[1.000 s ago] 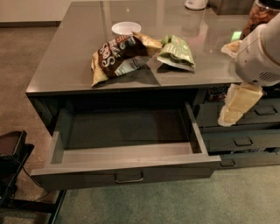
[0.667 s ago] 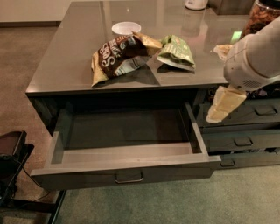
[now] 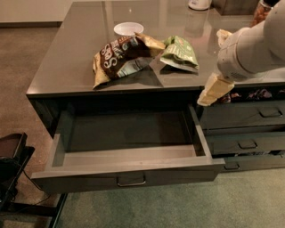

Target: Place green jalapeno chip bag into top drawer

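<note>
The green jalapeno chip bag (image 3: 180, 53) lies crumpled on the grey countertop, right of the larger brown-and-gold chip bag (image 3: 122, 55). The top drawer (image 3: 127, 171) is pulled fully open below the counter's front edge, and its inside is bare. My gripper (image 3: 219, 62) hangs at the counter's front right edge, just right of the green bag and not touching it. It is open and empty: one cream finger (image 3: 214, 89) points down over the counter edge, the other (image 3: 222, 35) shows above the wrist.
A white bowl (image 3: 128, 29) stands behind the brown bag. Narrower stacked drawers (image 3: 245, 118) sit right of the open drawer. A white object (image 3: 199, 3) and a jar (image 3: 262, 11) stand at the counter's far edge. A dark chair base (image 3: 11, 164) is at lower left.
My arm and gripper have moved left, closer to the green bag. The bags and the drawer have not moved.
</note>
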Tool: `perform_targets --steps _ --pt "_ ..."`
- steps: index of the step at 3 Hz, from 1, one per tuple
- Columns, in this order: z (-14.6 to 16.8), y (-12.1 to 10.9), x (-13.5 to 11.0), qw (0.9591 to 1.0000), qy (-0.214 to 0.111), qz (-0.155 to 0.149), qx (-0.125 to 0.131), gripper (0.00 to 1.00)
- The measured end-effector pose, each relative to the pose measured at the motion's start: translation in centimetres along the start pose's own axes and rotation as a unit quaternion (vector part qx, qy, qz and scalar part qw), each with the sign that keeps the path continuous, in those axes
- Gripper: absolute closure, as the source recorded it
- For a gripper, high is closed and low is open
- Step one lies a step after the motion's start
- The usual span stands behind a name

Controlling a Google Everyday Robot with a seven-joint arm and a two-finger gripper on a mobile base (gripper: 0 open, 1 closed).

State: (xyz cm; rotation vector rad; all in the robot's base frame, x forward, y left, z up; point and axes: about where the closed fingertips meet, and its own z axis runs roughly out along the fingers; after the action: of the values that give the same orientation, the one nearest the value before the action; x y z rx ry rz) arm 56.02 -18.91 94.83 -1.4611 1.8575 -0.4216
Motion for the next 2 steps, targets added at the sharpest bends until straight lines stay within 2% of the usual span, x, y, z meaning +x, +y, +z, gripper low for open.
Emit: perform_targets --steps 1,2 --pt "0.00 0.00 0.00 1.0000 0.000 0.000 0.000 0.00" --pt "0.54 -0.49 -0.56 0.9996 -0.009 0.003 0.027 0.00"
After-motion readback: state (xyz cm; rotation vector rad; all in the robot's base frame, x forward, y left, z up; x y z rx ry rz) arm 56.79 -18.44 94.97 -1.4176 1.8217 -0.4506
